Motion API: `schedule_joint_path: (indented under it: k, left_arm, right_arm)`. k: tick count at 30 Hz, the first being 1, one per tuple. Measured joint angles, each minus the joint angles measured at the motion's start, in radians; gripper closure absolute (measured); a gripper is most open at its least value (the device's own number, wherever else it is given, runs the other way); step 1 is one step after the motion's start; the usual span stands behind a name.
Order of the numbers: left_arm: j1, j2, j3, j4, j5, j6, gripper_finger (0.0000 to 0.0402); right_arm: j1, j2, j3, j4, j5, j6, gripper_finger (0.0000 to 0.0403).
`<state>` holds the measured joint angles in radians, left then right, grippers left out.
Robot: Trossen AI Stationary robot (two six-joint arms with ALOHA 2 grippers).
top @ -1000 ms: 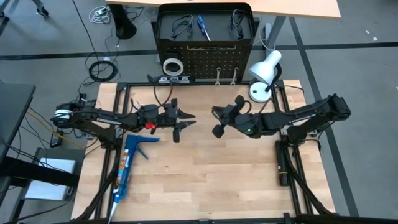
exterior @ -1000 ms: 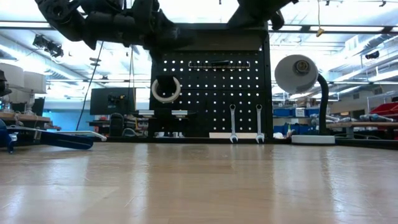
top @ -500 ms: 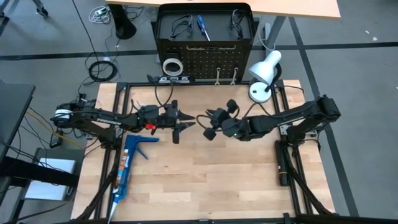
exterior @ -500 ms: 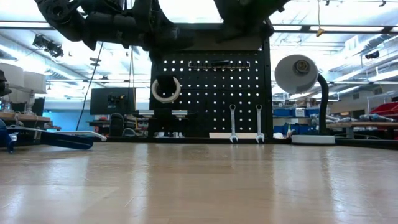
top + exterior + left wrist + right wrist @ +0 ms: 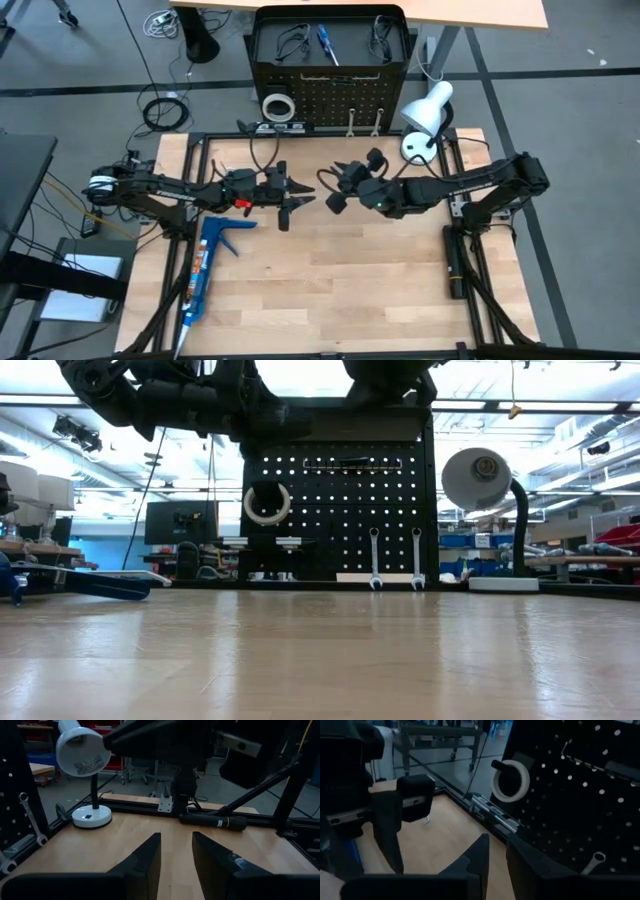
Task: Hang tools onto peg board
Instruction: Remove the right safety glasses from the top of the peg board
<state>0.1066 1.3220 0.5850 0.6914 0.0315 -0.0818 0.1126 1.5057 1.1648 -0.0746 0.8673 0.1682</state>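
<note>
The black peg board stands upright at the table's far edge. A white tape ring hangs on it at the left, and two silver wrenches hang at its lower right. A blue-handled screwdriver and black wire loops lie in the tray on top of it. Above the table's middle, my left gripper and right gripper face each other, tips close together. Both are open, with nothing between the fingers, as the left wrist view and the right wrist view show.
A white desk lamp stands at the far right corner, beside the peg board. A blue caulking gun lies near the table's left edge. Bare wood stretches across the near half of the table.
My right gripper has moved toward the table's left edge and a little toward the far edge, closing in on my left gripper.
</note>
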Motion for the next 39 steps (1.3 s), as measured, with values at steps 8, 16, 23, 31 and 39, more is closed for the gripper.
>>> schedule_joint_path:
  k: [8, 16, 23, 31, 39]
  left_arm:
    - [0.000, 0.000, 0.000, -0.003, -0.004, 0.021, 0.0287]
    - [0.000, 0.000, 0.000, -0.010, -0.007, 0.029, 0.0287]
    - [0.000, 0.000, 0.000, -0.013, -0.033, 0.029, 0.0287]
    - [0.000, 0.000, 0.000, -0.014, -0.033, 0.029, 0.0287]
    - [0.000, 0.000, 0.000, -0.019, -0.061, 0.054, 0.0287]
  right_arm:
    - [0.002, 0.000, -0.001, -0.085, -0.007, 0.040, 0.0301]
    - [0.001, 0.000, -0.001, -0.286, -0.004, 0.168, 0.0279]
    - [0.001, 0.000, -0.015, -0.369, -0.001, 0.247, 0.0279]
    - [-0.013, 0.000, -0.157, -0.373, 0.010, 0.390, 0.0280]
    - [-0.027, 0.001, -0.258, -0.330, 0.005, 0.506, 0.0278]
